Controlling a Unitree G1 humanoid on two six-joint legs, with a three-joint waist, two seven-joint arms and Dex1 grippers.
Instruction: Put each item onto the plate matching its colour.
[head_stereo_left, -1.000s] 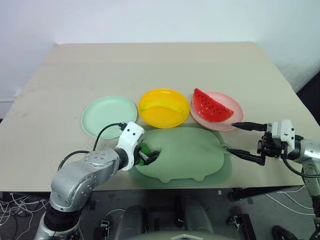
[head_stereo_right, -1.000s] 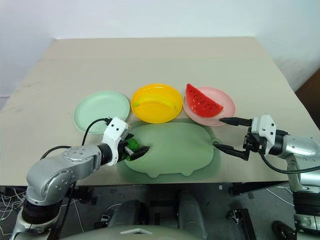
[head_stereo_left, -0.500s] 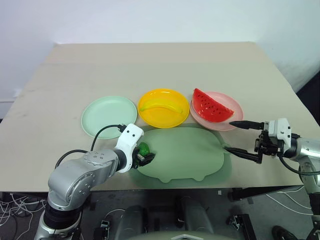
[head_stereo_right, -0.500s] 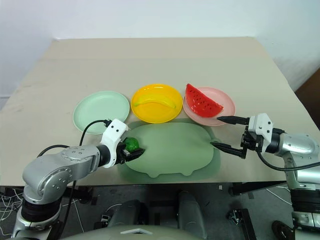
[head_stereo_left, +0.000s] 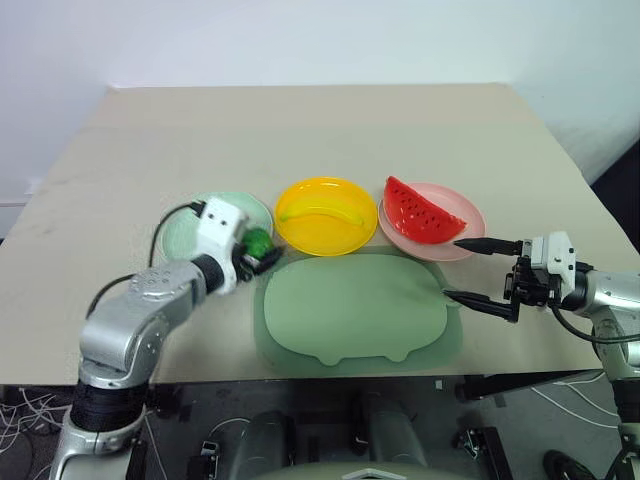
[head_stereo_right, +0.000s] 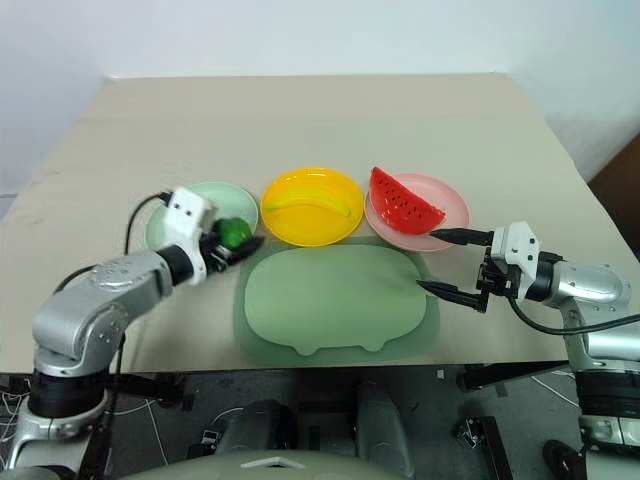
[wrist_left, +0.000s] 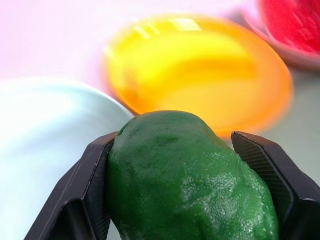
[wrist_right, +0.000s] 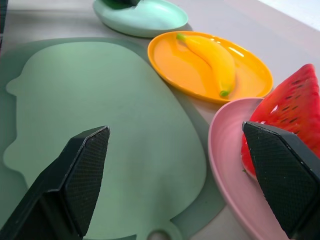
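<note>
Over the mint plate (head_stereo_right: 180, 222) rim, left gripper (head_stereo_right: 238, 240) jaws clamp the bumpy green fruit (head_stereo_right: 233, 232), likely for release there. Banana (head_stereo_right: 305, 203) lies on yellow plate (head_stereo_right: 300, 232), seeded red watermelon wedge (head_stereo_right: 405, 205) on pink plate (head_stereo_right: 450, 210). Right gripper (head_stereo_right: 447, 264) idles beside cutting board (head_stereo_right: 340, 300), jaws spread, empty.

my left arm covers part of the mint plate (head_stereo_left: 180, 232), green fruit (wrist_left: 185, 180) cropped at frame bottom, yellow plate (wrist_left: 200, 70) blurry behind, watermelon (wrist_right: 295, 110) cut off
</note>
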